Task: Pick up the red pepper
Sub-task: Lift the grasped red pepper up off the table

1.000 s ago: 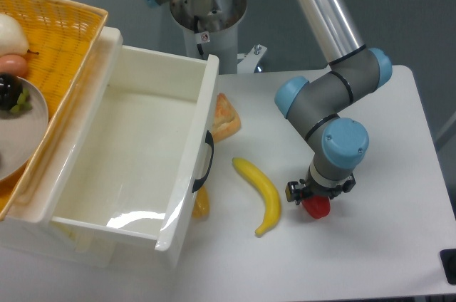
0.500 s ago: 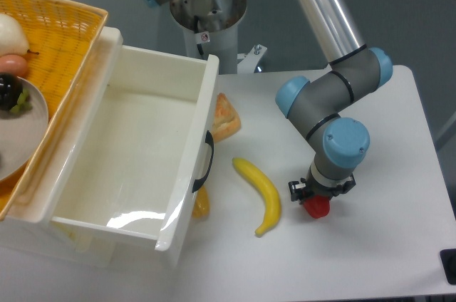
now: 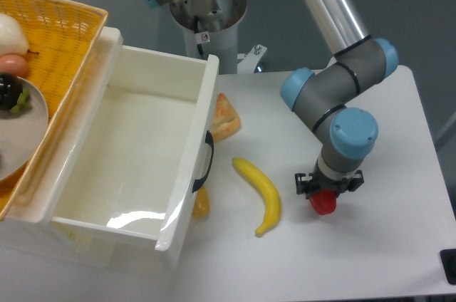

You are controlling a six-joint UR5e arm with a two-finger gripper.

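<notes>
The gripper (image 3: 326,189) sits right on top of the red pepper (image 3: 323,204) on the white bench (image 3: 399,245), and the fingers are in view, clamped on it. The pepper is just right of the banana (image 3: 261,194), well away from the white bin (image 3: 135,167).

gripper (image 3: 325,195) pointing down over the table (image 3: 399,245), red pepper (image 3: 323,204) between its fingers, banana (image 3: 261,194) near, off one side
</notes>
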